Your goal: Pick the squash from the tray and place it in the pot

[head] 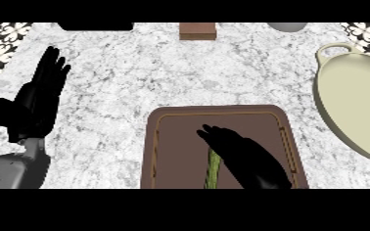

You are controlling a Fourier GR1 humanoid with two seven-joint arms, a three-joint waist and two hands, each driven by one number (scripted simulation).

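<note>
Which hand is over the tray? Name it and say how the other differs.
The right hand, reaching over the brown tray and partly covering the green squash. The left hand rests open at the view's left, off the tray.

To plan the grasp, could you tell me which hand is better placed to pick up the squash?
The right hand: it is over the brown rectangular tray, next to the long green squash, with the cream pot on its side. The left hand rests open far left.
</note>
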